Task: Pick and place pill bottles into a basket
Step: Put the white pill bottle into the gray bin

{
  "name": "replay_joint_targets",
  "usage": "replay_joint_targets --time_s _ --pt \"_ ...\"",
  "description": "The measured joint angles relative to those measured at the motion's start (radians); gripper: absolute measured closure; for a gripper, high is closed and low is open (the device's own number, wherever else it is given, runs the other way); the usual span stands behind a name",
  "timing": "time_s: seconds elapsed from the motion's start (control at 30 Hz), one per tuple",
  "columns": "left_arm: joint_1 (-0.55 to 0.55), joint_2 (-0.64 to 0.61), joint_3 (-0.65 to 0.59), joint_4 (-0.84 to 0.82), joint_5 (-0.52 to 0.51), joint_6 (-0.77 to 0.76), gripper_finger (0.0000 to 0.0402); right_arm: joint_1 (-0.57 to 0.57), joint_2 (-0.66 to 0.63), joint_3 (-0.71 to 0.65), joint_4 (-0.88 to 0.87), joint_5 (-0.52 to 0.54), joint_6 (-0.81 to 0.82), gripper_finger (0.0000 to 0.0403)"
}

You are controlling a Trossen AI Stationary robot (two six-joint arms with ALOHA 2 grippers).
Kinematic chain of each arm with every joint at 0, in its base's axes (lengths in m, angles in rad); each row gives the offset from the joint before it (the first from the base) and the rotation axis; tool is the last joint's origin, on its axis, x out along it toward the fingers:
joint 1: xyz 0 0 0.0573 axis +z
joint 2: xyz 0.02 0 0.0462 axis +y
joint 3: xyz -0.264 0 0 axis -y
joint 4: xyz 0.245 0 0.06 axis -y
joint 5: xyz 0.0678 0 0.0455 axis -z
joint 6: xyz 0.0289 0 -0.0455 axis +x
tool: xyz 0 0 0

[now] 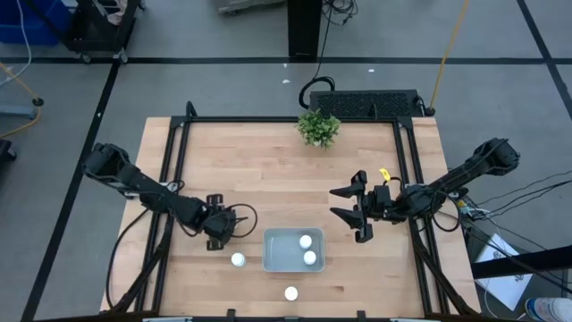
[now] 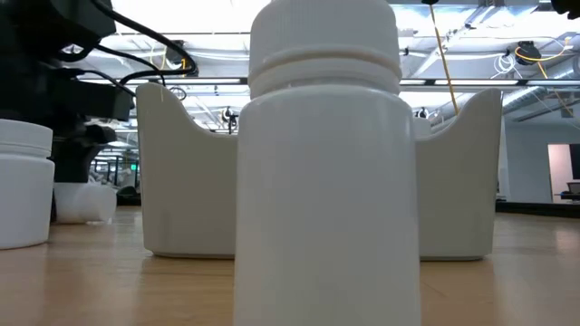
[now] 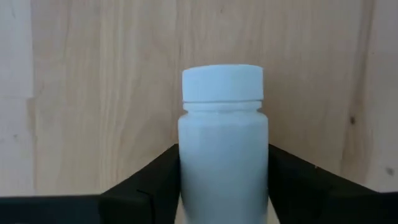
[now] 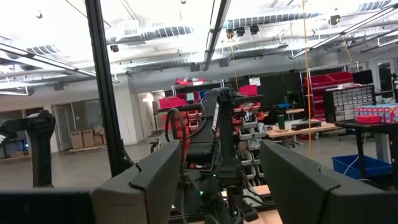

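Note:
The pale grey-blue basket stands near the table's front edge with two white pill bottles inside. One bottle stands left of it. Another stands in front of it and fills the low view, where the basket is behind it. My left gripper, left of the basket, is shut on a fifth bottle, which the gripper hides from above. My right gripper is open and empty, right of and beyond the basket. My left gripper pinches the bottle's smooth body, below the cap, between its two fingers, one on each side. The fingers point almost straight down toward the table and lie across the bottle. The capped end sticks out from between the fingers. Whether the bottle rests on the wood, I cannot tell.
A small green plant stands at the table's far edge. Black frame rails run along both sides of the wooden table. Bare wood lies between the plant and the basket.

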Motion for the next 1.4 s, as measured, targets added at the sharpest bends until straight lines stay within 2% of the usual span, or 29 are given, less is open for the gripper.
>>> replay_joint_targets --time_s 0.1,0.53,0.7,0.93,1.03,1.23,1.4 --pt "-0.001 0.0 0.0 -0.002 -0.009 -0.017 0.0228 0.0 0.0 0.0 -0.008 0.0 -0.006 0.0188" --pt "0.001 -0.029 0.001 -0.03 -0.092 -0.009 0.0228 0.0 0.0 0.0 -0.058 -0.003 -0.026 0.0188" --pt "0.007 -0.116 0.001 -0.03 -0.129 0.002 0.0209 -0.006 0.0 0.0 -0.06 -0.003 -0.026 0.0188" --pt "0.03 -0.283 0.002 0.001 -0.14 -0.001 0.0231 -0.041 0.0 0.0 -0.15 -0.006 0.036 0.0188" --pt "0.051 -0.334 0.002 0.063 -0.12 0.001 0.0231 -0.091 0.006 0.008 -0.22 -0.082 0.124 0.0188" --pt "0.081 -0.382 0.002 0.246 -0.058 0.053 0.0216 -0.16 0.129 0.117 -0.357 -0.155 0.221 0.0182" --pt "0.121 -0.381 0.002 0.331 -0.036 0.09 0.0225 -0.175 0.296 0.303 -0.471 -0.262 0.156 0.0146"
